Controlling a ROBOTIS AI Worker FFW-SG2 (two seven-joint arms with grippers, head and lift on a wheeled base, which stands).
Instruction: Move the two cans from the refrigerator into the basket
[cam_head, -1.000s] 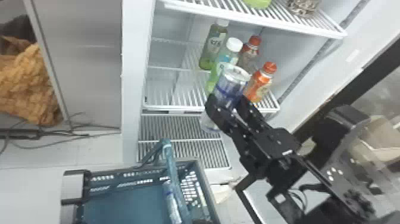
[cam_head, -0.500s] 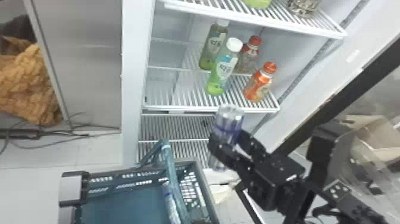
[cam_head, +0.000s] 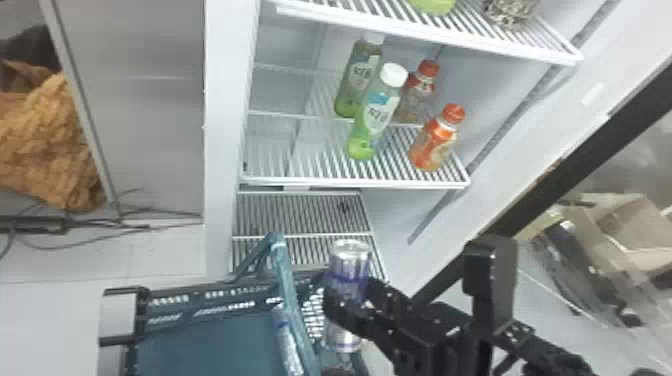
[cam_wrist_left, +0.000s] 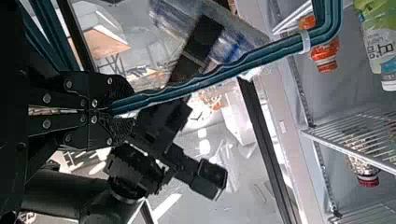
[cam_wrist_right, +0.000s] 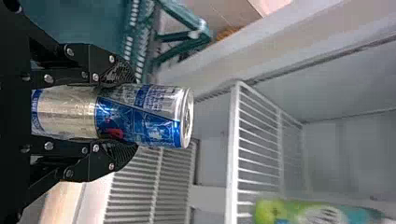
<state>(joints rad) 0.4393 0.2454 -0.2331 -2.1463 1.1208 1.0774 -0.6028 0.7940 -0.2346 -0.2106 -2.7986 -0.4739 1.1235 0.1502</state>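
- Basket (cam_head: 210, 350): probably rigid; left pincer (cam_wrist_left: 122, 108) clamped on handle (cam_wrist_left: 275, 49).
- Held can (cam_wrist_right: 154, 116), upright near basket: likely light, slick, dentable; right pincer (cam_wrist_right: 133, 113) clamped mid-body, good spot.
- Other can (cam_head: 287, 347): in basket, likely same feel.

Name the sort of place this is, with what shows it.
Probably a shop or a mock-up of one: an open fridge with wire shelves, drinks bottles standing on them, and a teal shopping basket beside it.
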